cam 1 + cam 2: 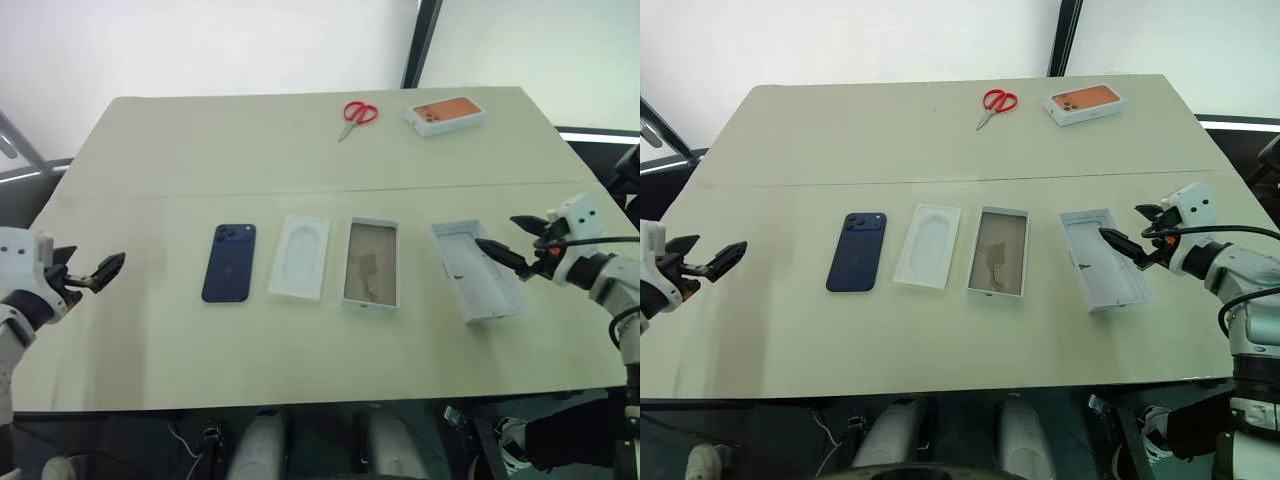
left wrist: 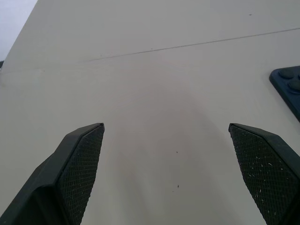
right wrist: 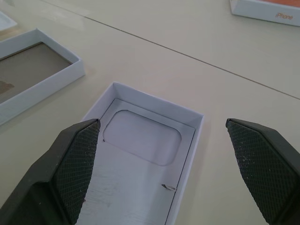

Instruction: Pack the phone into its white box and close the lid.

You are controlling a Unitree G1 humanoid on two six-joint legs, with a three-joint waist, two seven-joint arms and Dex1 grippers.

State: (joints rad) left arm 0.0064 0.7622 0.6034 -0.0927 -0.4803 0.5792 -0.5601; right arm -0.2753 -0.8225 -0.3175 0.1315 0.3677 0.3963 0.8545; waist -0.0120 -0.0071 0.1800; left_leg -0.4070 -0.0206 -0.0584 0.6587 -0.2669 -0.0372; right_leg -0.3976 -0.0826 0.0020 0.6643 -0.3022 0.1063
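Phone [image 1: 230, 262] first: I see it lying flat, back up, on the pale beige table [image 1: 300, 150], camera lenses toward the far edge. Taking the phone as my landmark, a white moulded insert [image 1: 299, 258] lies just to its right, then the white box [image 1: 371, 263] with its brown floor, then the lid [image 1: 477, 270], open side up and slightly angled. Far beyond them sit red scissors [image 1: 356, 116] and an orange-printed box [image 1: 446, 114] whose side reads "iPhone". A thin seam crosses the tabletop behind the phone; white walls stand past the table. My left gripper [image 1: 98, 272] hovers left of the phone, fingers spread wide, empty. My right gripper [image 1: 512, 250] hangs over the lid, equally wide, holding nothing.
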